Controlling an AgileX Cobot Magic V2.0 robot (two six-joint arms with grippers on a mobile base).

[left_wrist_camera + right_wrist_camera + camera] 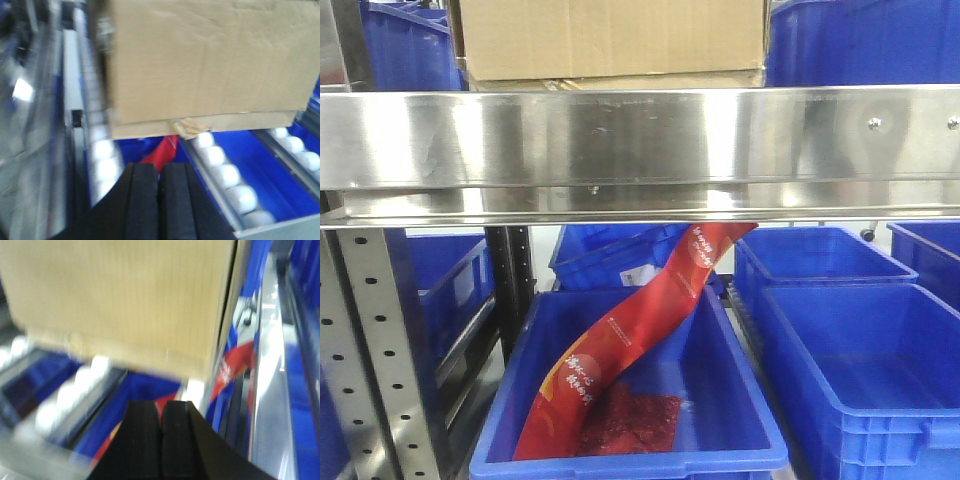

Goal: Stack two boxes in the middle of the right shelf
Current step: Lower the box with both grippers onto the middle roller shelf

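Note:
On the shelf (640,140), behind its shiny steel front beam, a large brown box (610,35) lies on top of a flatter box (620,81). In the left wrist view the large box (205,60) fills the top, and the flatter box (145,130) under it shows a torn yellowish tape flap (187,127). My left gripper (160,172) is shut and empty, a short way in front of the boxes. The right wrist view is blurred; the large box (120,300) is ahead of my right gripper (161,412), which is shut and empty. Neither gripper shows in the front view.
Blue bins (410,45) flank the boxes on the shelf. White rollers (225,175) run along the level under the boxes. Below stand more blue bins (860,370); one (740,420) holds a red bag (640,330) leaning up to the beam. A perforated upright (375,350) stands left.

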